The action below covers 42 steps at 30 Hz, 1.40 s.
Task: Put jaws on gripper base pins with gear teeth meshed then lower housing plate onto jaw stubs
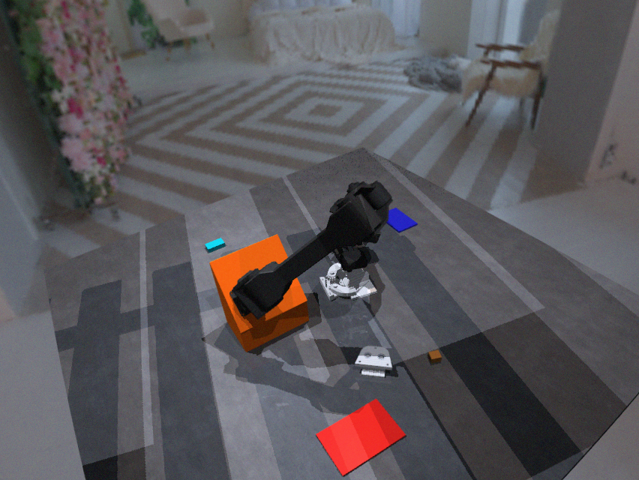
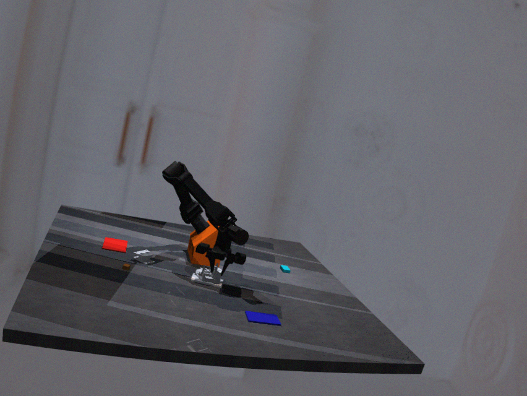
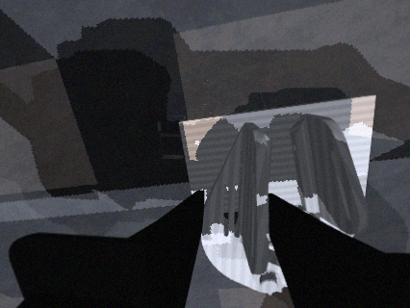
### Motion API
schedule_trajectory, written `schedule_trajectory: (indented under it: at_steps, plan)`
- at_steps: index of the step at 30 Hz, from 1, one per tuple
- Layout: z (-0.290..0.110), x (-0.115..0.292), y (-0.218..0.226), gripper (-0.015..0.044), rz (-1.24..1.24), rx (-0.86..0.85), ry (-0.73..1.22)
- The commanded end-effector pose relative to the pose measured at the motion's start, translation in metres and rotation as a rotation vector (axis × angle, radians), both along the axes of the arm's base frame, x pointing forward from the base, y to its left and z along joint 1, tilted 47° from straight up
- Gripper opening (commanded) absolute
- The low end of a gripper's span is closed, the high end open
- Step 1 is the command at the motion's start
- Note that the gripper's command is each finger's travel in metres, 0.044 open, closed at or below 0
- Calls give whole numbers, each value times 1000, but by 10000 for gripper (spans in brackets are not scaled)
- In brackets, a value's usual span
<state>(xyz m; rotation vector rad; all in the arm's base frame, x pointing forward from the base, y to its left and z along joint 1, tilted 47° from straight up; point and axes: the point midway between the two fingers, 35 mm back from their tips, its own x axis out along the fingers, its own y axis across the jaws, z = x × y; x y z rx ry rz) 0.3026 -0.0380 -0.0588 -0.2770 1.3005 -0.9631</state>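
My gripper is shut on a grey-white jaw, which stands low over the near part of the gripper base. The white gripper base lies on the table below the fingers. The other jaw is at the base, to the right of the held one in the wrist view. Whether the held jaw touches its pin and whether the teeth mesh cannot be told. The white housing plate rests apart on the table, its two round holes showing in the top view.
A big orange block stands beside the base, under the arm. A red plate, a blue plate, a cyan block and a small brown cube lie around.
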Motion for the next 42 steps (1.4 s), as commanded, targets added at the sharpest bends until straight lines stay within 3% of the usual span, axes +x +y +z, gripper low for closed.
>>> schedule_trajectory:
  at_steps: [1,42]
  plan:
    - [-1,-2,-1,134,4,-4,9]
    - [-7,-3,-8,134,2,-5,7]
